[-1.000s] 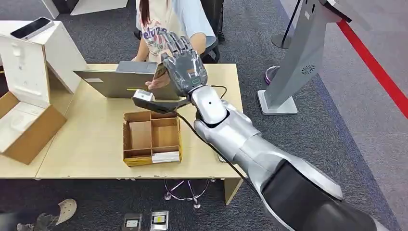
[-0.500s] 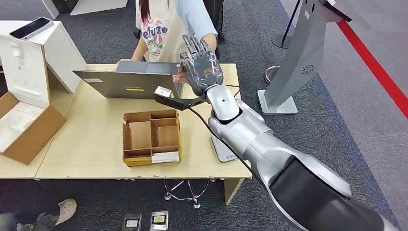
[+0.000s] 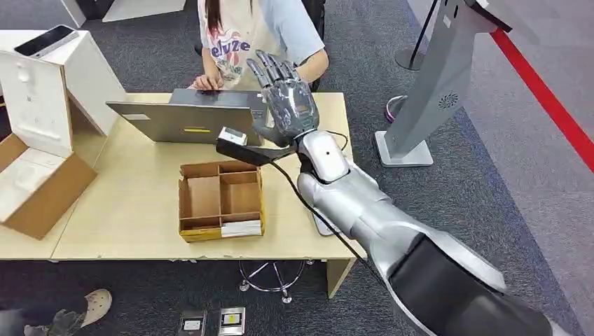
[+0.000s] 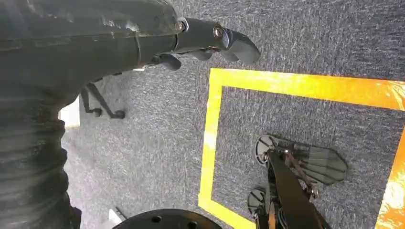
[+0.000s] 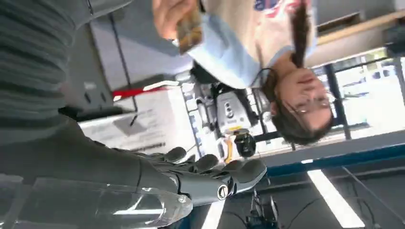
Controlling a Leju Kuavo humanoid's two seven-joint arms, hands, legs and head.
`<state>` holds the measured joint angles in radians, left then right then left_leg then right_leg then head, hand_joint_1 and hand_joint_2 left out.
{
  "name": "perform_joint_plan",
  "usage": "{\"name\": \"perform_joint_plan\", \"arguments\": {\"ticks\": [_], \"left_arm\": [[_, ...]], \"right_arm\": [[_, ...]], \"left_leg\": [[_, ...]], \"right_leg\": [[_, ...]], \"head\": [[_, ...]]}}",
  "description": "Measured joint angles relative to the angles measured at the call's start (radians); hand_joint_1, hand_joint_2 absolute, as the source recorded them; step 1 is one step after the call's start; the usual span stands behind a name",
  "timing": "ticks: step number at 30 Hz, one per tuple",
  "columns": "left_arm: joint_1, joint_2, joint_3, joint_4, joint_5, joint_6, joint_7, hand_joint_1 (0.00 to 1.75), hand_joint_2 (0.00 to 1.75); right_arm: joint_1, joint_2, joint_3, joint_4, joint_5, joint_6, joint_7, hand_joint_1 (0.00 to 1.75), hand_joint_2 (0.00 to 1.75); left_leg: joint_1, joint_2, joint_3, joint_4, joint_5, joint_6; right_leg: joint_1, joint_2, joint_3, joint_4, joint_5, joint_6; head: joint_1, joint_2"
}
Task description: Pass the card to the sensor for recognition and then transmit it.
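From the head view I have my right hand raised above the far edge of the desk, fingers spread and upright, nothing in them. A person sits just behind that far edge, one of their hands resting on the laptop, which stands open along the far side. A compartmented cardboard box sits near the middle of the desk, toward the near edge, and a flat white slip lies in its near right compartment. A larger open cardboard box is at the left end of the desk. A grey kiosk stand rises from the carpet off the right end.

In the left wrist view my left hand hangs over grey carpet marked with yellow tape. Its fingers are held out nearly straight, and I see nothing between them.

In the right wrist view my right hand's fingers lie apart and bare. Beyond them, the person's hand holds the card, well apart from my fingertips.
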<state>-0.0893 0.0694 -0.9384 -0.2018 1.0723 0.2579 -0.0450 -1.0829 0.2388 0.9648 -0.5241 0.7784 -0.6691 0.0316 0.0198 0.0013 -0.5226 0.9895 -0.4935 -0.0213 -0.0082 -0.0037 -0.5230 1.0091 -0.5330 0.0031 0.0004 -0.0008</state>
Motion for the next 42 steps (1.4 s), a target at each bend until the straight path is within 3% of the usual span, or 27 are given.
{"name": "perform_joint_plan", "arguments": {"ticks": [5, 6, 10, 12, 19, 27, 35, 42], "left_arm": [[0.0, 0.0, 0.0, 0.0, 0.017, 0.006, 0.0, 0.0, 1.75], [0.0, 0.0, 0.0, 0.0, 0.021, 0.006, 0.0, 0.0, 0.0], [0.003, 0.0, 0.001, 0.0, 0.055, 0.007, -0.02, 0.0, 0.0], [0.003, 0.0, 0.003, 0.0, 0.063, 0.007, -0.029, 0.0, 0.0], [0.004, -0.001, 0.01, 0.0, 0.103, 0.008, -0.042, 0.0, 0.0], [0.006, -0.006, 0.035, 0.0, 0.148, 0.026, -0.051, 0.0, 0.0], [0.005, -0.012, 0.061, 0.0, 0.167, 0.037, -0.059, 0.0, 0.0], [0.004, -0.017, 0.08, 0.0, 0.183, 0.042, -0.071, 0.0, 0.0]], "right_arm": [[0.08, -0.015, -0.039, -0.152, -0.311, 0.071, -0.096, 0.0, 1.75], [0.095, -0.025, -0.05, -0.19, -0.357, 0.089, -0.109, 0.0, 1.75], [0.21, -0.087, -0.116, -0.438, -0.694, 0.169, -0.173, 0.0, 1.75], [0.259, -0.122, -0.146, -0.549, -0.794, 0.195, -0.187, 0.0, 1.75], [0.429, -0.243, -0.227, -0.867, -0.995, 0.252, -0.215, 0.0, 1.75], [0.652, -0.363, -0.313, -1.123, -1.223, 0.314, -0.272, 0.0, 1.75], [0.84, -0.412, -0.408, -1.288, -1.465, 0.402, -0.364, 0.0, 1.75], [0.941, -0.415, -0.455, -1.344, -1.429, 0.404, -0.388, 0.0, 1.75]], "left_leg": [[0.0, 0.0, 0.0, 0.0, 0.0, 0.0], [0.0, 0.0, 0.0, 0.0, 0.0, 0.0], [0.0, 0.0, 0.0, 0.0, 0.0, 0.0], [0.0, 0.0, 0.0, 0.0, 0.0, 0.0], [0.0, 0.0, 0.0, 0.0, 0.0, 0.0], [0.0, 0.0, 0.0, 0.0, 0.0, 0.0], [0.0, 0.0, -0.001, 0.0, 0.0, 0.0], [0.0, 0.0, -0.001, 0.0, 0.0, 0.0]], "right_leg": [[0.0, 0.0, -0.001, 0.0, 0.0, 0.0], [0.0, 0.0, 0.0, 0.0, 0.0, 0.0], [0.0, -0.001, 0.0, 0.0, 0.0, 0.0], [-0.001, -0.001, 0.0, 0.0, 0.0, 0.0], [-0.001, 0.0, -0.001, -0.001, 0.0, 0.0], [-0.001, -0.001, -0.001, -0.001, 0.0, 0.0], [-0.001, -0.001, -0.001, -0.001, 0.0, 0.0], [-0.001, -0.001, -0.001, -0.001, 0.0, 0.0]], "head": [[0.0, 0.0], [0.0, 0.0], [0.0, 0.0], [0.0, 0.0], [0.0, 0.0], [0.0, 0.0], [0.0, 0.0], [0.0, 0.0]]}}
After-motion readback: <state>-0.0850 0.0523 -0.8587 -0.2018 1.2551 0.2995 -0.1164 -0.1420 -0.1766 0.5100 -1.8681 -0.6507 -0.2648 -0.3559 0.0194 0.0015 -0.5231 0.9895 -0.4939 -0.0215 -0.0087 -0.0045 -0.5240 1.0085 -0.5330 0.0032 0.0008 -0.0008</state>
